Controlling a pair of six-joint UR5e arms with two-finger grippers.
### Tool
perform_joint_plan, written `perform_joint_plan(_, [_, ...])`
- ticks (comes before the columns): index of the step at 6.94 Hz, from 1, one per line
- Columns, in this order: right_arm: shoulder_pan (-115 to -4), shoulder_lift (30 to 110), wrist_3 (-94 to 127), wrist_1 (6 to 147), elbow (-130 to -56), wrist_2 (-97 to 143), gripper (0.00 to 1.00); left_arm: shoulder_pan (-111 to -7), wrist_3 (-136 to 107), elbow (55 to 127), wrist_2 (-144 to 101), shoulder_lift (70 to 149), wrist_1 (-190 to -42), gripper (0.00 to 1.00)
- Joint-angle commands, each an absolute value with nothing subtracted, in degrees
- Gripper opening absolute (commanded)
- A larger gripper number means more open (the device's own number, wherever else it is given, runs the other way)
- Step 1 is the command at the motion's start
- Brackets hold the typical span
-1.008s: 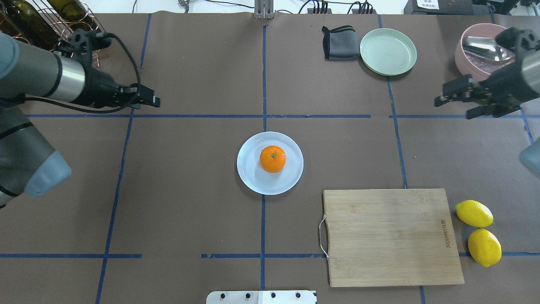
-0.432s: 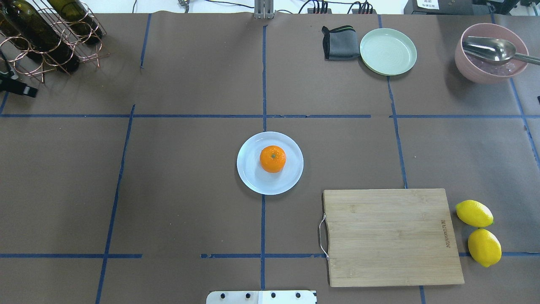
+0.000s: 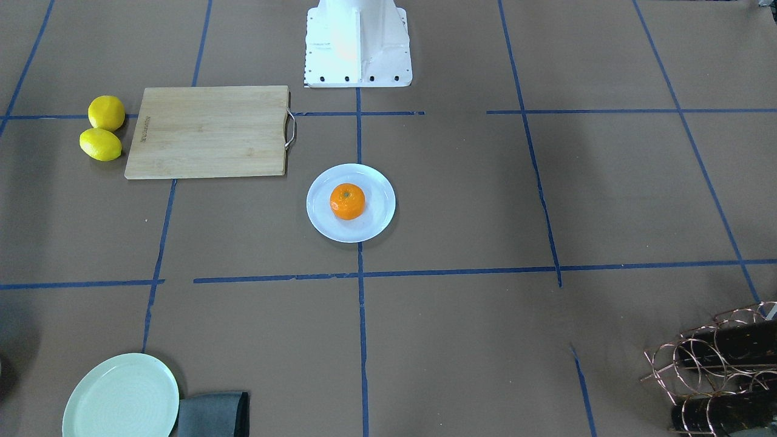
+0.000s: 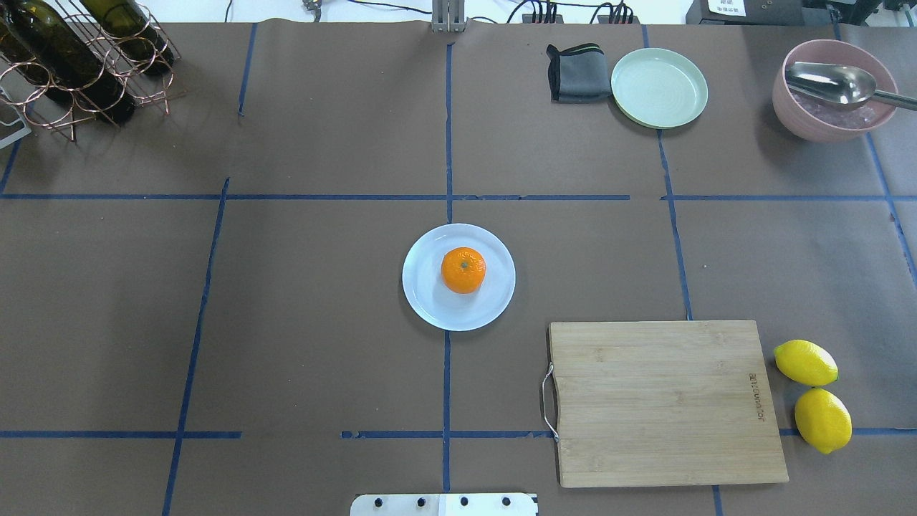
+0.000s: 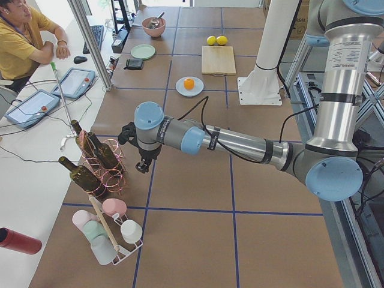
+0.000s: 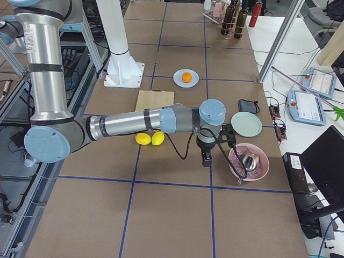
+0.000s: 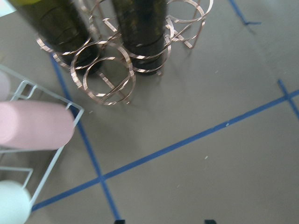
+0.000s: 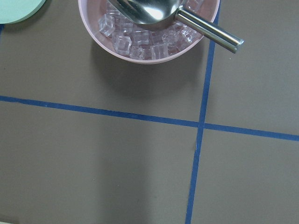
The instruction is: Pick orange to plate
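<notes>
The orange (image 4: 463, 270) rests in the middle of the pale blue-white plate (image 4: 423, 301) at the table's centre, also seen as orange (image 3: 347, 201) on plate (image 3: 379, 221). Neither gripper is near it. My left gripper (image 5: 142, 165) hangs far off beside the wine rack; in the left wrist view its fingertips (image 7: 120, 221) stand wide apart at the bottom edge, open and empty. My right gripper (image 6: 207, 157) hovers next to the pink bowl (image 6: 248, 161); it is open.
A wooden cutting board (image 4: 663, 401) lies near right with two lemons (image 4: 806, 362) beside it. A pale green plate (image 4: 659, 87), grey cloth (image 4: 577, 72) and pink bowl of ice with a scoop (image 4: 831, 89) sit far right. A bottle rack (image 4: 79, 57) stands far left.
Both arms have swung outward and left the overhead view, the left one to the left, the right one to the right. The orange and plate have not moved.
</notes>
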State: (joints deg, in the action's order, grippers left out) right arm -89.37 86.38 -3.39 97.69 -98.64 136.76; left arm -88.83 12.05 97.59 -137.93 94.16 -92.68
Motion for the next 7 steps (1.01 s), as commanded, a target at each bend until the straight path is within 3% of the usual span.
perform_joint_plan(1, [-88.5,86.1,-4.3,98.6,-98.8,135.6,1.00,-90.1,9.4,95.9,-138.3,94.3,-89.3,0.74])
perform_joint_plan(2, [-87.5,86.2,-4.9,99.6,-98.0,135.3,1.00,-90.2,9.0,96.1,-138.1,93.3,-89.0,0.77])
perform_joint_plan(3, [-87.4,86.2,-5.9,99.8,-97.9,135.0,1.00,-90.2,9.0,96.7,-138.4,91.8,-86.3,1.00])
perform_joint_plan(7, [-87.0,86.3,-8.1,105.3,-100.6,134.2,1.00,-89.8,8.1,101.5,-138.4,89.5,-77.4,1.00])
